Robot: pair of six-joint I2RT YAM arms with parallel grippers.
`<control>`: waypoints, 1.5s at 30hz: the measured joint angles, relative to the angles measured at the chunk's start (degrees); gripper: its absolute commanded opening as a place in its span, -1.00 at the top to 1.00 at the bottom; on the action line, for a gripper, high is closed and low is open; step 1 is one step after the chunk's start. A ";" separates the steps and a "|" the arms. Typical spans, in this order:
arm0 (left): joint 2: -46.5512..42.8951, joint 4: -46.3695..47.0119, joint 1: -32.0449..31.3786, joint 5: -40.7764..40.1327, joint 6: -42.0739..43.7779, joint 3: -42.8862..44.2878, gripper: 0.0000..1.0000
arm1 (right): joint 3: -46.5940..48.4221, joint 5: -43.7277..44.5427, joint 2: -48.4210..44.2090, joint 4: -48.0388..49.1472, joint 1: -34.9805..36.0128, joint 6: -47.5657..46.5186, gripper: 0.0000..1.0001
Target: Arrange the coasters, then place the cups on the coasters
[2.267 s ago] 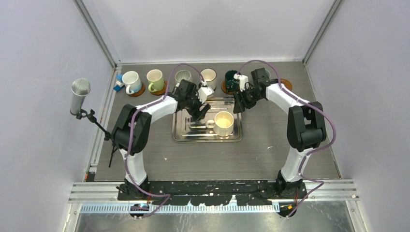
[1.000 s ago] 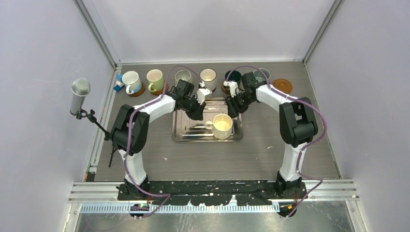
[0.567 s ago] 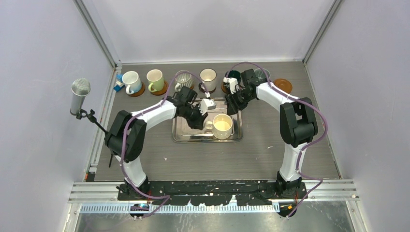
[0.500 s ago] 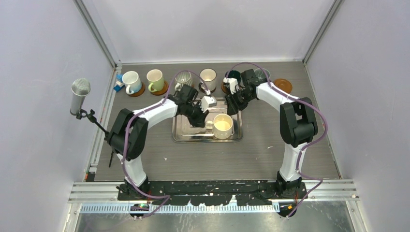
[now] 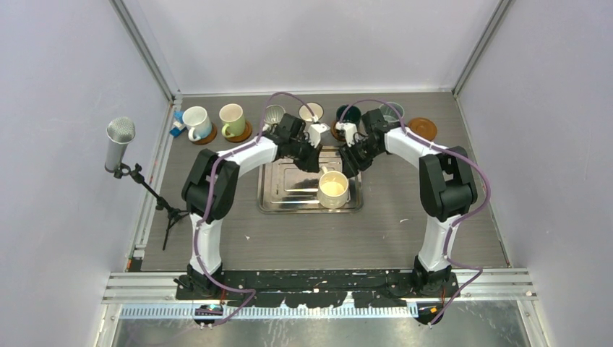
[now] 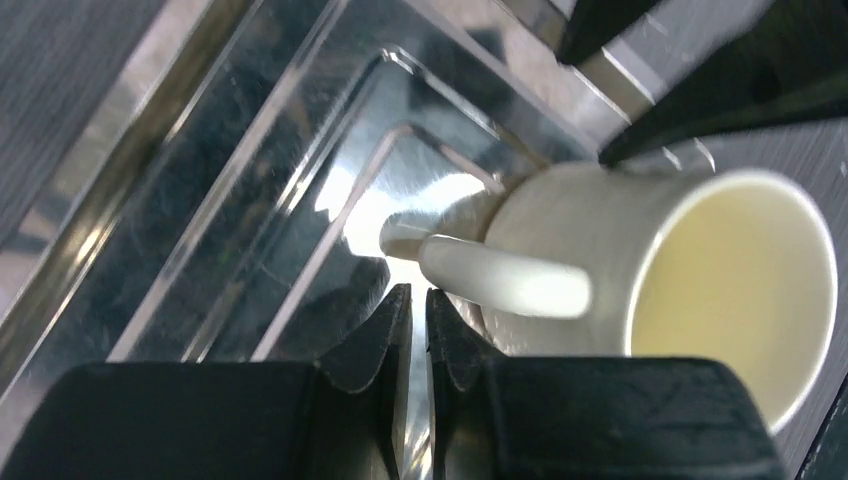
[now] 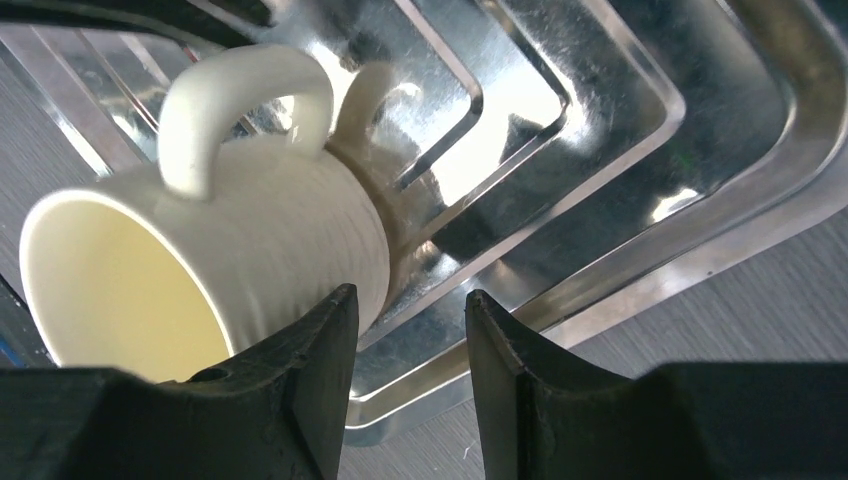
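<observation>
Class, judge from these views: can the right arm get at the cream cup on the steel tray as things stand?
Probably yes. The right fingers, open, hang beside the cup, nothing between; the left fingers, shut, sit at its handle.

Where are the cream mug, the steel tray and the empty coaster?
cream mug (image 5: 333, 189): overhead view, its pale inside.
steel tray (image 5: 275, 198): overhead view, bare floor left of the mug.
empty coaster (image 5: 423, 128): overhead view, its centre.
</observation>
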 measured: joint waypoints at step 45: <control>5.09 -7.72 -4.90 -1.75 9.11 12.50 0.35 | 0.85 -0.31 -6.29 -6.05 -13.64 -1.51 -0.28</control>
